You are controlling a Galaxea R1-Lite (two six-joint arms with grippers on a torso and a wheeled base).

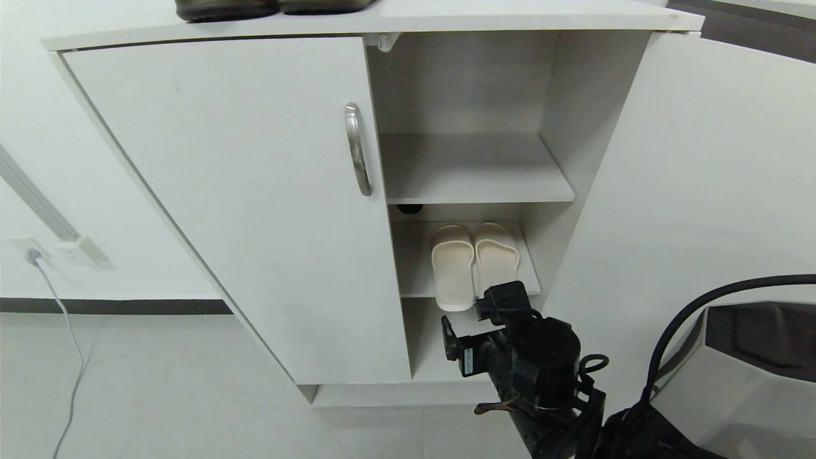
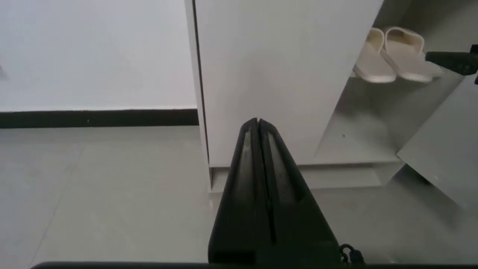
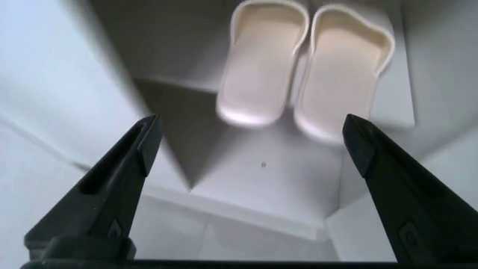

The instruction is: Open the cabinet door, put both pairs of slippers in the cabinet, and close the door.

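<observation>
Right gripper [image 3: 252, 125] before cream slippers [image 1: 475, 261] on lower shelf [image 1: 411, 271], fingers [image 3: 127, 172] spread, empty. Left gripper [image 2: 258, 125] low beside closed left door [image 1: 242, 191], fingers pressed together. Dark slippers [image 1: 223, 7] sit on cabinet top [image 1: 510, 16]; best back straight out, clear of open right door [image 1: 701, 191], before reaching up.

This looks like the entrance corner of a home, or a room fitted out as one. A white shoe cabinet [image 1: 242, 191] stands against a plain white wall [image 1: 38, 95], with cream slippers [image 1: 475, 261] on a lower shelf and dark shoes [image 1: 223, 7] on its top (footwear being the plainest hint). The floor [image 1: 159, 395] is pale tile, edged by a dark skirting board [image 1: 115, 306], and a wall socket [image 1: 29, 250] feeds a grey cable [image 1: 71, 357].
</observation>
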